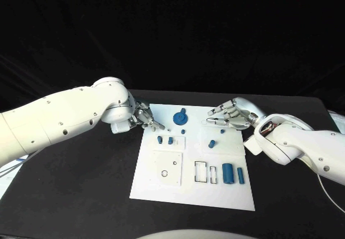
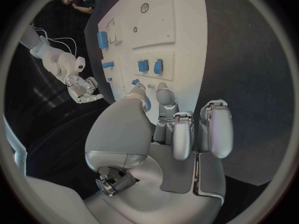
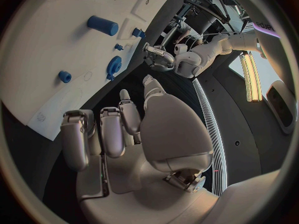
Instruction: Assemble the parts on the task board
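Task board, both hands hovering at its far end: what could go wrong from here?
1. The left hand hangs over the task board's far left corner, close to the blue gear; a careless reach could knock it out of place.
2. The right hand is open near a small blue peg and a loose cylinder, which might roll if brushed.
3. Both hands converge on the same end, so they could collide.
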